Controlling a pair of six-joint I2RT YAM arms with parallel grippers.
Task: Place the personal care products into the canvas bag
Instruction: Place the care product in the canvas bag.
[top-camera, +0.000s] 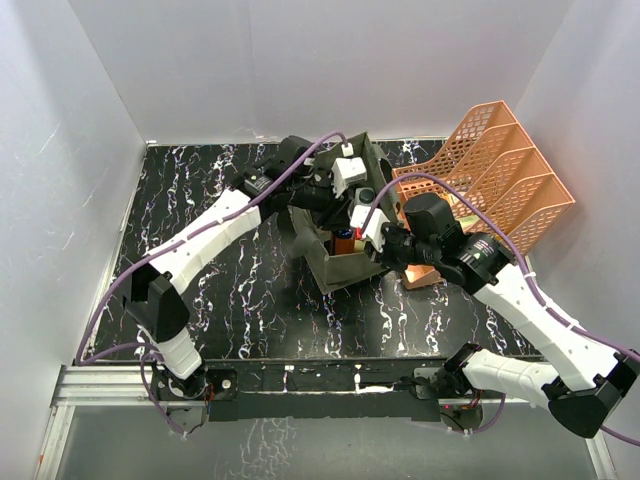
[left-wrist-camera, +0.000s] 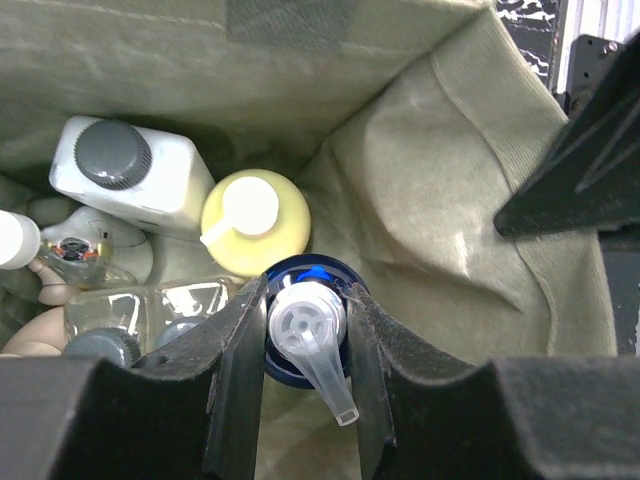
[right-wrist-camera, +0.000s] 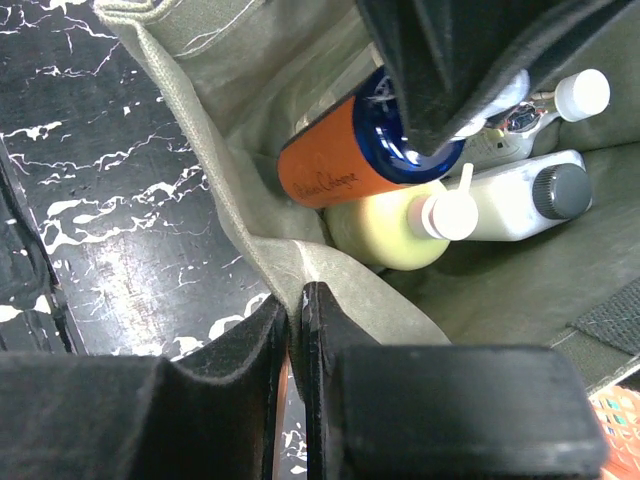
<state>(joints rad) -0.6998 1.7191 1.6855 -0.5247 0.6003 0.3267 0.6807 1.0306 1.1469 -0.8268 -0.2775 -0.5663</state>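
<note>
The olive canvas bag (top-camera: 335, 268) stands mid-table with its mouth open. My left gripper (left-wrist-camera: 307, 322) reaches down into it, shut on the blue-and-white top of an orange bottle (right-wrist-camera: 325, 165), which hangs inside the bag (left-wrist-camera: 440, 200). Below it lie a pale yellow bottle (left-wrist-camera: 255, 220), a white bottle with a grey cap (left-wrist-camera: 125, 170) and clear bottles (left-wrist-camera: 150, 305). My right gripper (right-wrist-camera: 296, 300) is shut on the bag's near rim (right-wrist-camera: 250, 235), with the fabric pinched between its fingers. In the top view the right gripper (top-camera: 385, 242) sits at the bag's right edge.
An orange plastic lattice organizer (top-camera: 495, 170) stands right of the bag, close behind my right wrist. White walls enclose the black marbled table (top-camera: 230, 290) on the left, back and right.
</note>
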